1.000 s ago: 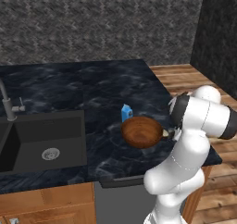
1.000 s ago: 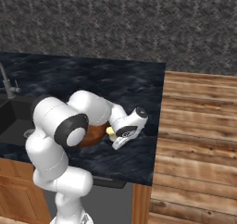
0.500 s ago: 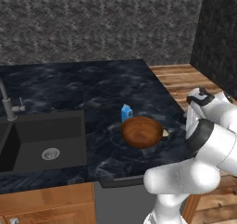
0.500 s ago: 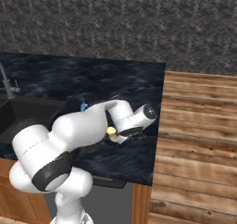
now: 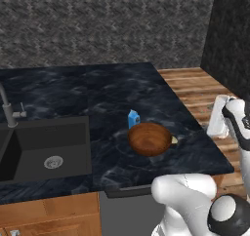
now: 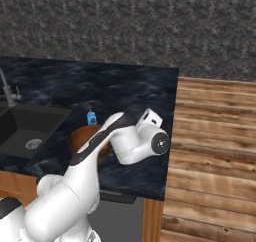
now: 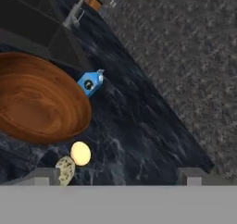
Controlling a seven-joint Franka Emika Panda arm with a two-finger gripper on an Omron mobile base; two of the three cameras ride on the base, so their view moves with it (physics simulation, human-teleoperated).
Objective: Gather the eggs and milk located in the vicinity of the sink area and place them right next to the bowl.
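The brown wooden bowl (image 5: 150,139) (image 7: 37,100) sits on the dark counter, right of the sink (image 5: 46,147). The blue milk carton (image 5: 133,118) (image 6: 91,118) (image 7: 90,82) stands just behind the bowl, close to its rim. A pale cream egg (image 7: 80,153) (image 5: 174,140) lies on the counter right beside the bowl, on the side away from the sink. My gripper (image 7: 119,177) is open and holds nothing; it hangs above the counter's right end and looks back at the bowl. In the right base view my arm hides much of the bowl (image 6: 80,136).
A speckled oval thing (image 7: 65,169) lies by the egg, next to my left fingertip (image 7: 45,176). The grey faucet (image 5: 6,106) (image 7: 76,10) stands at the sink's back edge. A wooden floor (image 6: 215,151) lies beyond the counter's right edge. A stone wall (image 5: 97,25) backs the counter.
My hand has pulled back from the bowl's right side and risen above the counter's right end. The egg stays on the counter by the bowl. The jaws remain open.
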